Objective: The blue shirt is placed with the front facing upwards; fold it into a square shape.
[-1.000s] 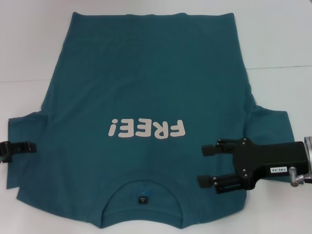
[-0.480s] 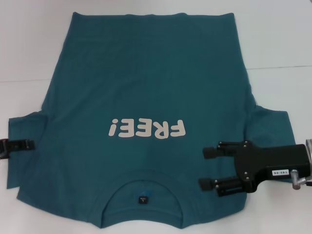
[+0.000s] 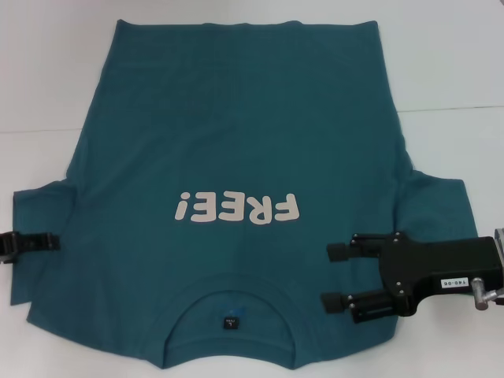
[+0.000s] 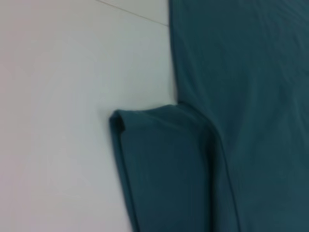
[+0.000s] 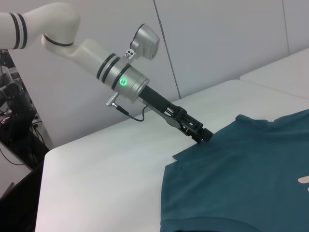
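The blue shirt (image 3: 236, 134) lies flat and face up on the white table, with its collar (image 3: 230, 319) toward me and the white "FREE!" lettering (image 3: 238, 208) upside down. My right gripper (image 3: 335, 276) hovers open over the shirt's right shoulder area, pointing toward the collar, with nothing between its fingers. My left gripper (image 3: 35, 242) is at the outer edge of the left sleeve (image 3: 39, 205). The right wrist view shows the left gripper's tip (image 5: 200, 134) touching that sleeve's hem. In the left wrist view the left sleeve (image 4: 164, 159) and the shirt's side (image 4: 251, 96) are visible.
The white table (image 3: 457, 71) has a seam line running across it behind the sleeves. The right sleeve (image 3: 437, 205) lies spread beside the right arm's black wrist body (image 3: 441, 272). The left arm (image 5: 120, 79) reaches in over the table's edge.
The right gripper has drifted slightly toward the near edge, still open. The left gripper has stayed at the left sleeve's edge.
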Tool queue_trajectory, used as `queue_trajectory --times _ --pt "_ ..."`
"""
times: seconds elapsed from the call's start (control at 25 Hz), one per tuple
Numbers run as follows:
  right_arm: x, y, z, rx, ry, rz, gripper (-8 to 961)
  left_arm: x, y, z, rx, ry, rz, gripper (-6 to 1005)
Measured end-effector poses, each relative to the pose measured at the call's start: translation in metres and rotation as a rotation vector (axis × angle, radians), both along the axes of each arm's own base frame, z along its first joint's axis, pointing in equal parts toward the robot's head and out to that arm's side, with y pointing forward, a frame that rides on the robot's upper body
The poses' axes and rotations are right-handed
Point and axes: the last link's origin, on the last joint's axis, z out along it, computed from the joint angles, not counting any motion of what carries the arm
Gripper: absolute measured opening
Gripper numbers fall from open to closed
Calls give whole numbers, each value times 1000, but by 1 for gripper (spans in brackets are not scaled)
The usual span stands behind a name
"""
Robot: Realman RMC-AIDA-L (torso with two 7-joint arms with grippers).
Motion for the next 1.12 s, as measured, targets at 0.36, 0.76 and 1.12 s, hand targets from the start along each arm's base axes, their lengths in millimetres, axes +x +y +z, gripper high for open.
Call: queue_trajectory --times 0.36,0.76,1.12 --pt "1 -3 0 -9 5 0 925 7 0 0 -20 -13 -22 935" --pt "1 -4 0 -11 9 0 925 -1 -3 6 6 19 1 935" --pt "0 -4 0 -16 11 3 924 1 -2 0 1 19 -3 935"
